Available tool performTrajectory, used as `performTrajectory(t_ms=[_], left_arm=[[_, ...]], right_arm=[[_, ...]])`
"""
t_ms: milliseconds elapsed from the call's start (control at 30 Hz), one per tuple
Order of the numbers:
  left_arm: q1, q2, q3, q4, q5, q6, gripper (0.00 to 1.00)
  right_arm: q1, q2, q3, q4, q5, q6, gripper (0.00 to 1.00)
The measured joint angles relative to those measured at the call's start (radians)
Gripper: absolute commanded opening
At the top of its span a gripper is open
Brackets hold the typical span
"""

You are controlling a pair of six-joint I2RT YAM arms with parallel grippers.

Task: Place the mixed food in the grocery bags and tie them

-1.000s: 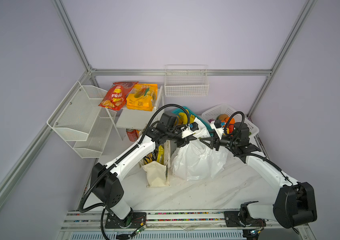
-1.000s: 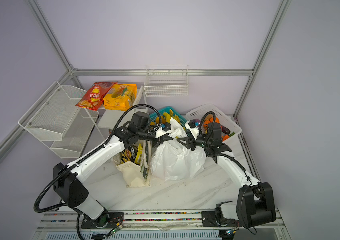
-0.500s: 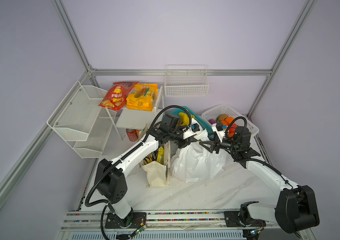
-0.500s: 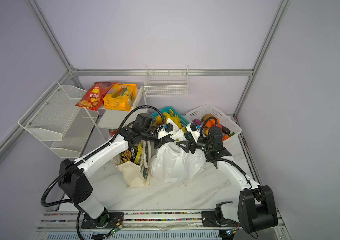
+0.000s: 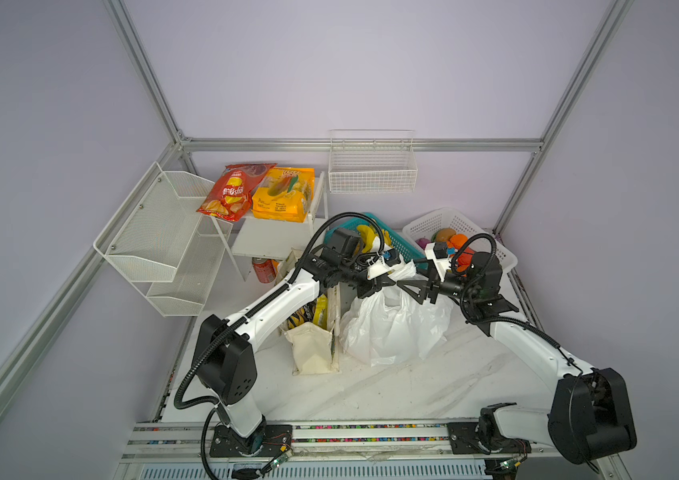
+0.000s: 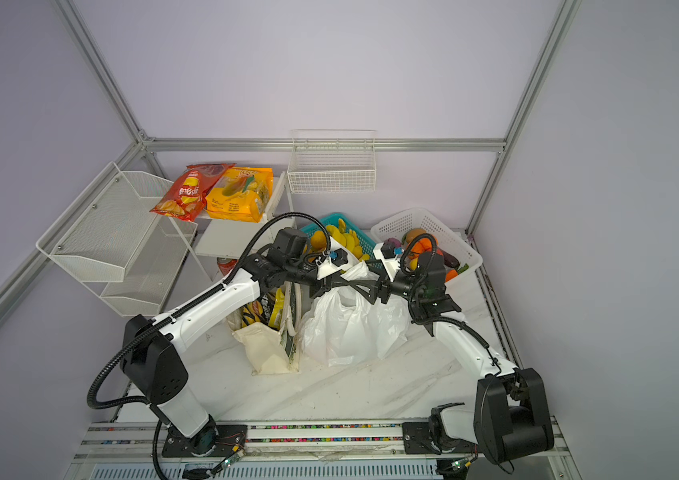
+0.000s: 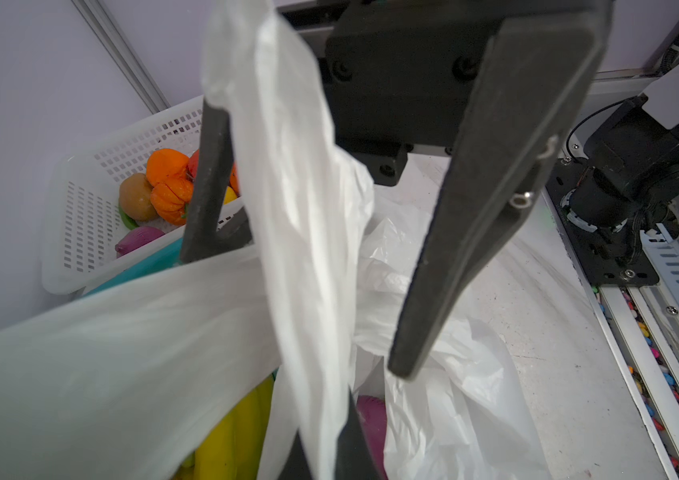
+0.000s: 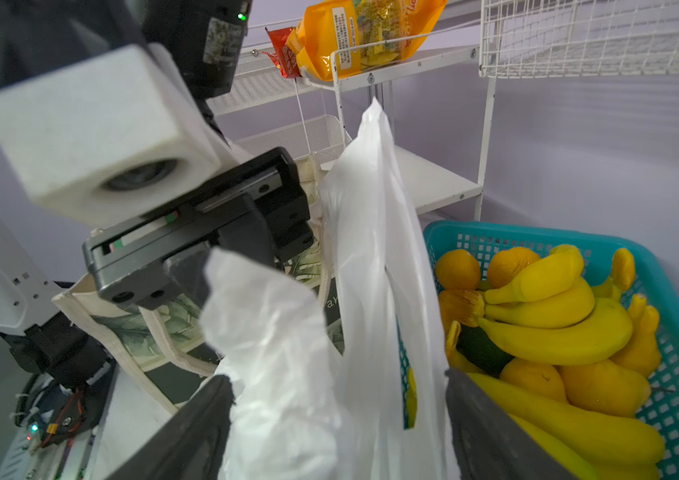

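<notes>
Marble-look worktop (image 5: pixel 412 386), lilac walls (image 5: pixel 371 62). Centre: white plastic bag (image 5: pixel 391 328), touching canvas tote (image 5: pixel 312 349), which holds black chip bag (image 5: pixel 299 321) + yellow packet (image 5: pixel 321 309). L gripper (image 5: pixel 387 283) clamped on bag handle (image 7: pixel 300 208); R gripper (image 5: pixel 409 289) jaws wide, film between them, not pinched. Teal basket (image 5: pixel 402 247) w/ bananas (image 8: pixel 558 328) just behind; both grippers crowd bag mouth, hiding most contents.

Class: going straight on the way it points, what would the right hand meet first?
The handle of the white plastic bag, between the open jaws of the right hand; close behind, probably the left hand, shut on that bag.
</notes>
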State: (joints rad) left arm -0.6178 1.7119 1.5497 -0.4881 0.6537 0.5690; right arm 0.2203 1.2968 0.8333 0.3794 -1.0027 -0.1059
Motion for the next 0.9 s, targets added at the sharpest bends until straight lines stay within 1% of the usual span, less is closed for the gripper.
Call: performTrajectory(t_ms=[33, 167, 300, 433, 667, 900], left_arm=[[0.000, 0.000, 0.000, 0.000, 0.000, 0.000, 0.00], [0.000, 0.000, 0.000, 0.000, 0.000, 0.000, 0.00], [0.000, 0.000, 0.000, 0.000, -0.001, 0.000, 0.00], [0.000, 0.000, 0.000, 0.000, -0.005, 0.000, 0.00], [0.000, 0.000, 0.000, -0.014, -0.015, 0.001, 0.00], [0.003, 0.000, 0.000, -0.014, -0.035, 0.000, 0.00]], right_arm=[[0.000, 0.007, 0.011, -0.019, 0.008, -0.016, 0.97], [0.000, 0.029, 0.050, -0.081, 0.047, -0.066, 0.97], [0.000, 0.037, 0.067, -0.109, 0.066, -0.090, 0.97], [0.000, 0.089, 0.120, -0.139, 0.031, -0.100, 0.97], [0.004, 0.127, 0.128, -0.148, -0.056, -0.102, 0.97], [0.010, 0.188, 0.190, -0.198, -0.101, -0.123, 0.97]])
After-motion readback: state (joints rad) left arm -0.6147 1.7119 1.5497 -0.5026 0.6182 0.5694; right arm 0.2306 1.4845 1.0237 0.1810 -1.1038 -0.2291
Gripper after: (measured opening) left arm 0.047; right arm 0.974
